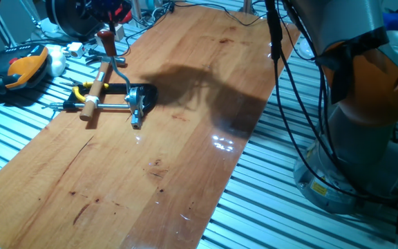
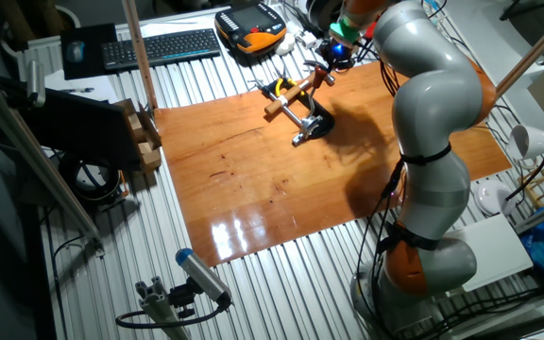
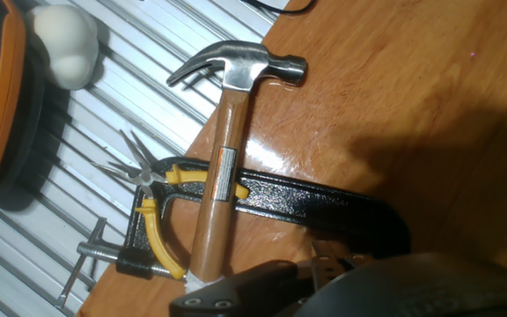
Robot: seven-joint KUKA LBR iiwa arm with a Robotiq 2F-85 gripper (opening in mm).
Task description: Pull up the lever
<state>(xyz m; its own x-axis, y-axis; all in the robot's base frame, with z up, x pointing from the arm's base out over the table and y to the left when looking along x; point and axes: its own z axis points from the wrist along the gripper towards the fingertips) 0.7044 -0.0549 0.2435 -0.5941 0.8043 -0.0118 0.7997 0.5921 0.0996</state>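
Nothing done yet: short silvery curved metal lever (image 1: 135, 116) on small black clamp (image 1: 142, 97) prob. not raised, its handle right at gripper's fingertips. Finger gap can't be told.

Arm (image 2: 428, 104): rounded silver-grey links, orange bands at joints. Base (image 2: 423, 274) grey with orange collar. Black cables (image 1: 282, 62) run alongside. Blue-green light (image 2: 346, 28) near wrist.
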